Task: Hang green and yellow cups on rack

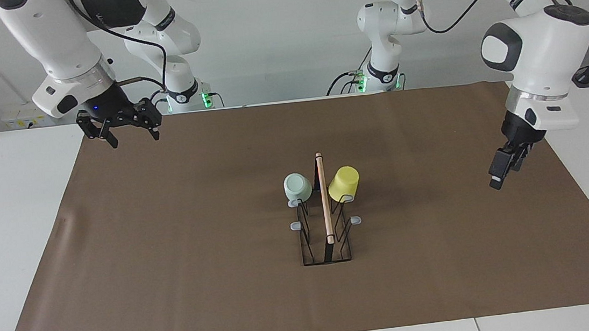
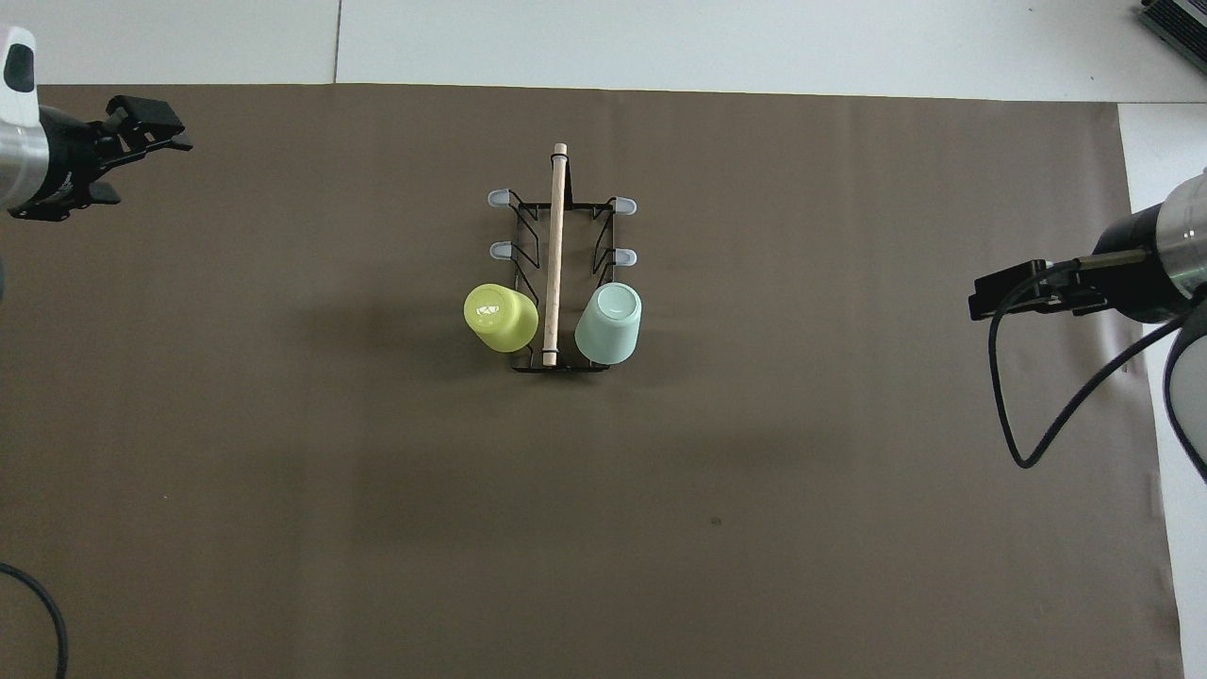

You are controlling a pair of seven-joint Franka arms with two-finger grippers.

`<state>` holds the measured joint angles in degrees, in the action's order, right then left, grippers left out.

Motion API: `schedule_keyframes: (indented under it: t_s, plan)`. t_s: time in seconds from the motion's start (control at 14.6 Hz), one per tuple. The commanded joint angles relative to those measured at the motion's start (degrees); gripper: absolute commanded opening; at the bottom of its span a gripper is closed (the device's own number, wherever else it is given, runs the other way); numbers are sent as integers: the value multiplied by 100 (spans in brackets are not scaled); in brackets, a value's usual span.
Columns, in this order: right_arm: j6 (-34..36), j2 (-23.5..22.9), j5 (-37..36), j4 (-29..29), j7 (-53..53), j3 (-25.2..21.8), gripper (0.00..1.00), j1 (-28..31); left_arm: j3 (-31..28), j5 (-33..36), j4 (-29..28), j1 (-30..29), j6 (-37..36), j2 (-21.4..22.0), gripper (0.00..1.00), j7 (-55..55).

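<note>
A black wire rack [image 1: 325, 227] with a light wooden rod [image 1: 324, 198] along its top is standing near the middle of a brown paper sheet [image 1: 184, 252] that is covering the white table [image 1: 2, 215], and both cups are hanging mouth-down on it: the pale mint-green plastic cup [image 1: 297, 187] is sitting on the prong nearest the robots on the side toward the right arm's end, and the bright yellow plastic cup [image 1: 344, 183] is sitting on the matching prong on the side toward the left arm's end, one either side of the rod. Each cup is hiding the prong it is hanging on, so only four grey prong tips [image 2: 499, 197] are showing, two per side, all bare. The left gripper [image 1: 501, 170] is hanging over the paper toward the left arm's end of the table, well apart from the rack and holding nothing; the facing view is catching it edge-on, one finger covering the other, while the overhead view is showing its fingers [image 2: 985, 300] apart. The right gripper [image 1: 129, 134] is hovering over the paper near its edge at the right arm's end, also empty, its two fingertips standing clearly apart (the overhead view is cutting off most of both arms at its edges, leaving little beyond the wrists and a loop of black cable [image 2: 1023, 415]).
</note>
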<state>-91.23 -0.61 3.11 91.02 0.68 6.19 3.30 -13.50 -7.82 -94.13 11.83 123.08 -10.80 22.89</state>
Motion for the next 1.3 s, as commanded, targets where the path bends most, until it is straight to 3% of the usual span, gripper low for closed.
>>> schedule_keyframes:
  t_s: [0.0,0.41,0.68,0.89,1.09,1.23]
  plan:
    - [-70,26,-135,-6,99,-57,100,-66,76,-203,-255,-268,-538,490,100,-915]
    - [-114,26,-135,3,108,-241,100,-242,120,-150,-114,-199,-1882,1132,100,-1514]
    - [-123,26,-117,12,117,-241,100,-233,67,-63,245,-234,-2831,1238,100,-2446]
    - [-123,26,-91,12,108,-250,100,-198,329,796,807,-94,-3823,1177,100,-2561]
    - [-123,26,-91,12,134,-250,100,-233,603,1072,757,-93,-3950,1255,100,-2614]
    - [-132,26,-91,3,327,-250,100,-224,969,1010,398,-547,-3862,1448,100,-2597]
